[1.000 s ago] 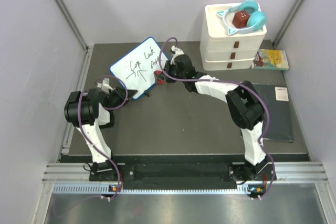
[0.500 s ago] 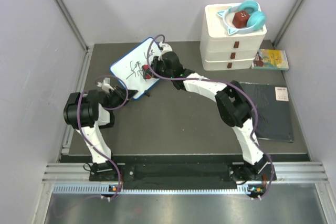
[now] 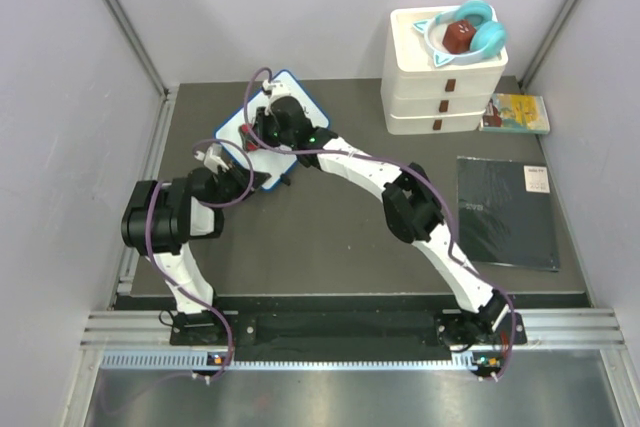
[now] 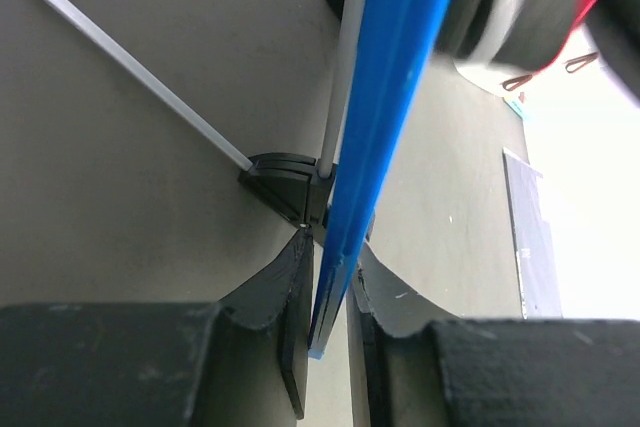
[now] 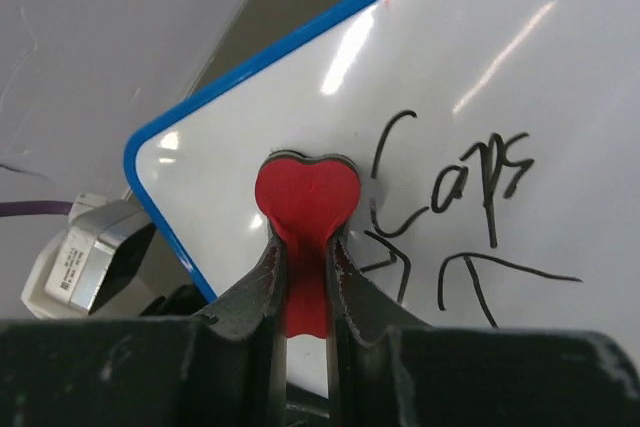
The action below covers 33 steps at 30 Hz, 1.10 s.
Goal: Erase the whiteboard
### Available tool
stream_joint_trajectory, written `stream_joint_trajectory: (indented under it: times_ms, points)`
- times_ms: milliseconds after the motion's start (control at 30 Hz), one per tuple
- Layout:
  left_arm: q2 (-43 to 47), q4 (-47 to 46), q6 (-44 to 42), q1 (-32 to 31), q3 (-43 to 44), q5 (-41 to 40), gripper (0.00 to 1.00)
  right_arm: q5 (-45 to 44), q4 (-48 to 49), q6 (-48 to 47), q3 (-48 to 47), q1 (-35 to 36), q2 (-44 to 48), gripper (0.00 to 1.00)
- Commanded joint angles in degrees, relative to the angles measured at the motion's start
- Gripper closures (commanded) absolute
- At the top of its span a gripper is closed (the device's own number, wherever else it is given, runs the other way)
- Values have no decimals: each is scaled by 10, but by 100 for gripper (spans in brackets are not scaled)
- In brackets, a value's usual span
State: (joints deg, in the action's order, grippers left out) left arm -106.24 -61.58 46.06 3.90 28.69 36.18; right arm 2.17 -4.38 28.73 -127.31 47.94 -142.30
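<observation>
Whiteboard (image 3: pixel 231 128): stands tilted left of centre on the table (image 3: pixel 330 232), mostly hidden under the right arm in the top view. Blue frame, black foot (image 4: pixel 285 179) and wire stand (image 4: pixel 140 75) at its back.

Left tool (image 4: pixel 330 299): narrow, both fingers pinched on the lower edge of the board's blue frame.

Right tool (image 5: pixel 303 252): closed on a heart-shaped red eraser (image 5: pixel 305 195). The eraser's face lies against the white surface near a rounded corner of the board, just left of the black writing (image 5: pixel 450 162), which reads "Caps" with loose strokes below it.

Far right of the table: stacked white drawers (image 3: pixel 445 92) with teal headphones (image 3: pixel 478 29) on top, a booklet (image 3: pixel 515 112) beside them, and a flat black pad (image 3: pixel 505 212) nearer the arms.
</observation>
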Motion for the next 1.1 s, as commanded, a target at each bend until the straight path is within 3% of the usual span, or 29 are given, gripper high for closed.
stream_joint_trajectory:
  times_ms: [0,267,433,667,833,1067]
  points:
    - [8,66,-20,-2,3,-19,92,17,-34,-8,-101,13,-40,100]
    - [22,95,-24,0,-2,-33,93,-20,-50,0,-100,15,-70,100]
    - [32,114,-26,-2,-9,-41,94,-90,-84,4,-98,4,-83,100]
    - [31,111,-29,-1,-8,-34,94,-181,-91,31,1,-12,-35,100]
    - [31,113,-30,0,-9,-30,94,-161,-152,79,14,-32,-27,100]
    - [28,112,-30,0,-5,-23,94,-113,-129,154,138,-42,6,100]
